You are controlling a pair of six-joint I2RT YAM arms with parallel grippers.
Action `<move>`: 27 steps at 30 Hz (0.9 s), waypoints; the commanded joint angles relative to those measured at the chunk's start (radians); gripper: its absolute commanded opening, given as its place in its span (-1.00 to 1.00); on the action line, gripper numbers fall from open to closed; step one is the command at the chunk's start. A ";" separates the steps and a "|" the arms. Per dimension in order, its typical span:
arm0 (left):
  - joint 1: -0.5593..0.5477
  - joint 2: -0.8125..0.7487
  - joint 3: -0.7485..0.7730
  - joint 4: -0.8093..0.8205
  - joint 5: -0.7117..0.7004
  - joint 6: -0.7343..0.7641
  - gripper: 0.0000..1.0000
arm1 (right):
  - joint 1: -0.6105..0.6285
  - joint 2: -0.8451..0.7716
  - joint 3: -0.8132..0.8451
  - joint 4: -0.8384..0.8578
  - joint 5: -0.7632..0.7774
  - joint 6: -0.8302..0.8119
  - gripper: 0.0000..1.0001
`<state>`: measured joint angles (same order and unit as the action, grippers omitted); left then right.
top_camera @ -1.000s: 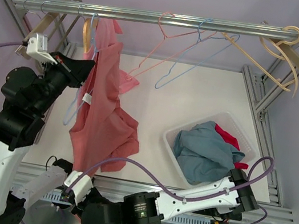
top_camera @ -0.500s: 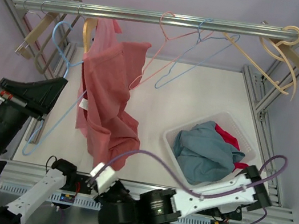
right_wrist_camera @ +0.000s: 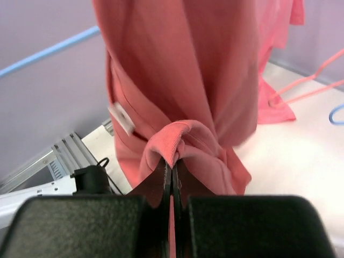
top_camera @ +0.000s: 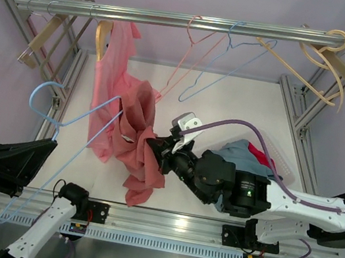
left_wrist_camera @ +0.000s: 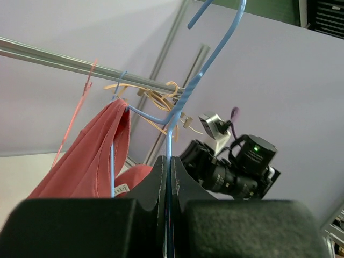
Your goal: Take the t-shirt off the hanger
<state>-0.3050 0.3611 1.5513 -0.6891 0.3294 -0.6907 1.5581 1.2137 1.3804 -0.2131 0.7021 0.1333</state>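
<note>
The red t-shirt (top_camera: 119,73) hangs from one end of the blue hanger down to the table's near edge, bunched in its middle. My right gripper (top_camera: 150,144) is shut on a fold of the t-shirt (right_wrist_camera: 183,70), pinched at the jaw tips (right_wrist_camera: 173,161). The light blue wire hanger (top_camera: 84,117) is off the rail, with one end still inside the shirt. My left gripper (top_camera: 53,143) at the near left is shut on its wire (left_wrist_camera: 177,107), which runs up between the jaws (left_wrist_camera: 167,161). The t-shirt (left_wrist_camera: 91,161) hangs over that wire.
A metal rail (top_camera: 191,20) crosses the back and carries a pink wire hanger (top_camera: 183,61), another blue one (top_camera: 221,61), wooden hangers on the left (top_camera: 42,32) and on the right (top_camera: 326,56). A white bin (top_camera: 274,149) of clothes sits behind my right arm.
My left arm has pulled the blue hanger off the rail, up and toward the near left. My right arm swung up from the near edge and gripped the shirt's middle.
</note>
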 commanded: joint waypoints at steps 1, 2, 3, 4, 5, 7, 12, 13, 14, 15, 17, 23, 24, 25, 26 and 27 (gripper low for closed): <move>-0.017 -0.008 0.007 0.049 0.089 -0.029 -1.00 | -0.061 0.056 0.043 0.116 -0.131 -0.095 -0.97; -0.020 -0.016 0.006 0.051 0.095 -0.030 -1.00 | -0.073 0.066 0.043 0.130 -0.142 -0.100 -0.90; -0.029 -0.020 0.004 0.053 0.099 -0.033 -1.00 | -0.088 0.069 0.037 0.144 -0.156 -0.100 -0.86; -0.032 -0.024 0.004 0.053 0.103 -0.035 -1.00 | -0.120 0.069 0.031 0.173 -0.180 -0.098 -0.81; -0.036 -0.025 0.009 0.053 0.112 -0.036 -1.00 | -0.137 0.067 0.026 0.184 -0.191 -0.093 -0.64; -0.046 -0.027 0.021 0.054 0.117 -0.039 -1.00 | -0.186 0.070 0.008 0.201 -0.229 -0.078 -0.40; -0.054 -0.031 0.029 0.100 0.163 -0.062 -1.00 | -0.254 0.110 -0.021 0.311 -0.367 -0.003 0.52; -0.054 -0.033 0.023 0.114 0.174 -0.078 -1.00 | -0.260 0.130 -0.014 0.348 -0.404 0.011 0.59; -0.054 -0.036 0.018 0.123 0.180 -0.082 -1.00 | -0.262 0.179 0.000 0.360 -0.433 0.023 0.62; -0.054 -0.034 0.015 0.128 0.183 -0.086 -1.00 | -0.262 0.207 0.038 0.371 -0.456 0.029 0.62; -0.054 -0.039 0.015 0.129 0.181 -0.087 -1.00 | -0.262 0.271 0.074 0.417 -0.539 0.052 0.25; -0.065 -0.057 0.021 0.126 0.154 -0.056 -1.00 | -0.260 0.258 0.031 0.564 -0.625 0.109 -1.00; -0.069 -0.060 0.020 0.125 0.139 -0.049 -1.00 | -0.251 0.239 -0.003 0.572 -0.619 0.112 -1.00; -0.069 -0.060 0.013 0.126 0.129 -0.032 -1.00 | -0.245 0.200 -0.018 0.584 -0.615 0.121 -1.00; -0.071 -0.062 0.009 0.123 0.119 -0.024 -1.00 | -0.239 0.181 -0.033 0.584 -0.612 0.127 -1.00; -0.071 -0.062 0.006 0.123 0.091 -0.012 -1.00 | -0.216 0.163 -0.047 0.557 -0.599 0.129 -1.00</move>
<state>-0.3672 0.3126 1.5555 -0.7006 0.4377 -0.7372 1.3052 1.4727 1.3586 0.2619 0.1390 0.2291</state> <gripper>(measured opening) 0.024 0.033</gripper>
